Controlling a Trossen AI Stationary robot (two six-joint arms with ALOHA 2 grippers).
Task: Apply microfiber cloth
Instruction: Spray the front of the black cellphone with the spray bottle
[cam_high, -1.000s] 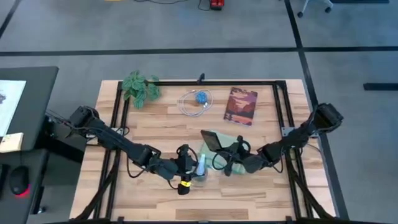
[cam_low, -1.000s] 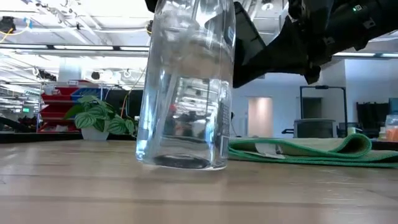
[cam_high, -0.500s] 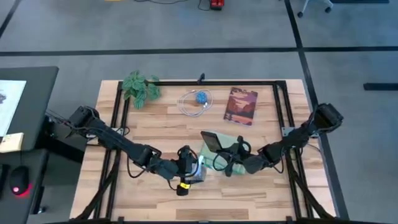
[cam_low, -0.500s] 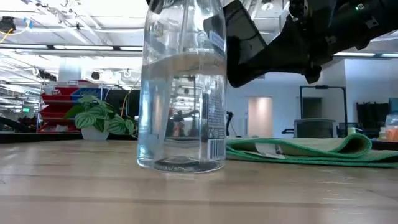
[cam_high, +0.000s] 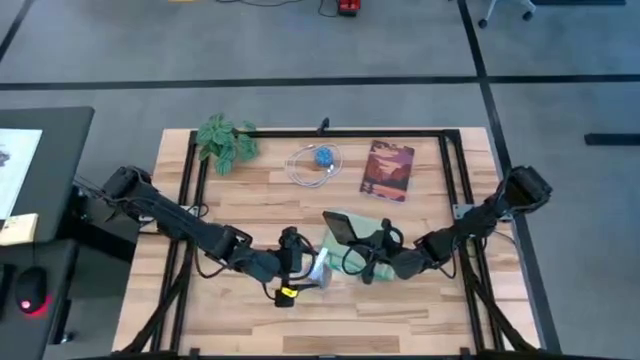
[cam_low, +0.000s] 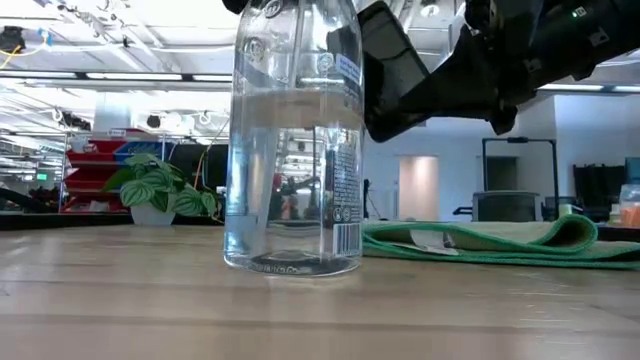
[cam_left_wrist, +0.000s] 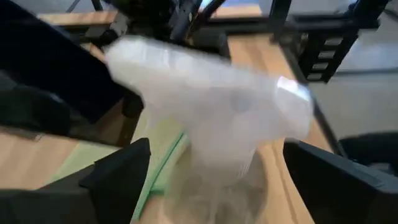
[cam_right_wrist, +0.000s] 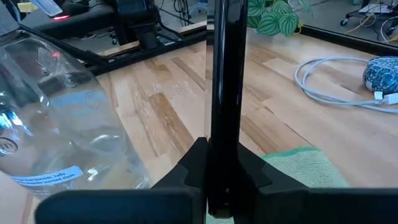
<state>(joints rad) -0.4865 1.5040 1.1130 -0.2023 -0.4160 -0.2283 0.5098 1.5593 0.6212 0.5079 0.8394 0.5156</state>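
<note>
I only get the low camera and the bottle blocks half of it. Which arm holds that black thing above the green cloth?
Observer: The right end effector; it grips the black phone edge-on, upright.
Operator: Is the cloth under it?
Observer: Yes, the microfiber cloth lies on the table beneath the phone.
Operator: And the left arm?
Observer: The left end effector is at the spray bottle, one finger on either side.
</note>
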